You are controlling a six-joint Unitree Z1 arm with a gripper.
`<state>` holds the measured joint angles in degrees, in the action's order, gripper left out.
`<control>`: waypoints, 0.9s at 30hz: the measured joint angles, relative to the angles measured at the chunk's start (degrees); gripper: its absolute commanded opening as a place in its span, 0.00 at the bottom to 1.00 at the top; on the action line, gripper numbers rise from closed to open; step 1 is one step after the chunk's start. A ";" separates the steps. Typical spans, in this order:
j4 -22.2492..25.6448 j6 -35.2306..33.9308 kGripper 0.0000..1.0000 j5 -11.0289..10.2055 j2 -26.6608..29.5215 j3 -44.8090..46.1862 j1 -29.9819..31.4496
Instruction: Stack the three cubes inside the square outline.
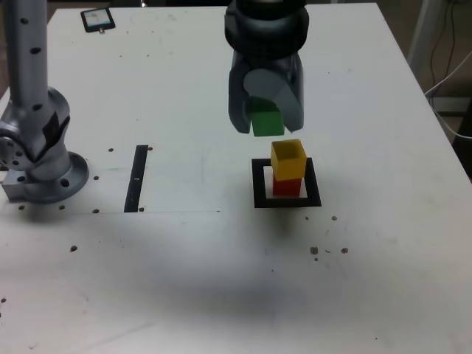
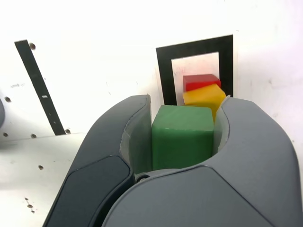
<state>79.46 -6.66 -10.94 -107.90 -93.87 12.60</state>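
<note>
- My claw (image 1: pixel 265 110) is clamped on the green cube (image 1: pixel 266 122), its jaws pressed against two opposite sides; the wrist view shows the cube (image 2: pixel 182 136) seated between them.
- The green cube hangs in the air, clear of the counter (image 1: pixel 184 280).
- In the exterior view it sits just above the yellow cube (image 1: pixel 287 158) and a little to that view's left of it, not touching.
- The yellow cube rests on the red cube (image 1: pixel 287 186), turned slightly askew to it.
- The red cube stands inside the square outline (image 1: pixel 258 184) on its pale centre.
- In the wrist view the two stacked cubes show just beyond the green one, with the outline (image 2: pixel 163 71) around them.
- Count: three cubes, one green, one yellow, one red; two stacked, one in my grip.
- One square outline.
- One straight black tape strip (image 1: pixel 137 177), well apart from the outline toward the exterior view's left.
- One arm base (image 1: pixel 44 173) at that view's left edge.
- One small dark device (image 1: pixel 97 19) at the counter's far edge.
</note>
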 measured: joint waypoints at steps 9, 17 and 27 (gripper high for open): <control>2.33 1.01 0.38 0.32 -5.19 -6.02 0.81; 2.55 2.02 0.39 0.06 -7.46 -6.28 0.38; 1.78 3.12 0.66 -0.30 -8.26 -6.06 -0.45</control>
<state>81.24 -3.54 -11.24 -116.15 -99.93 12.15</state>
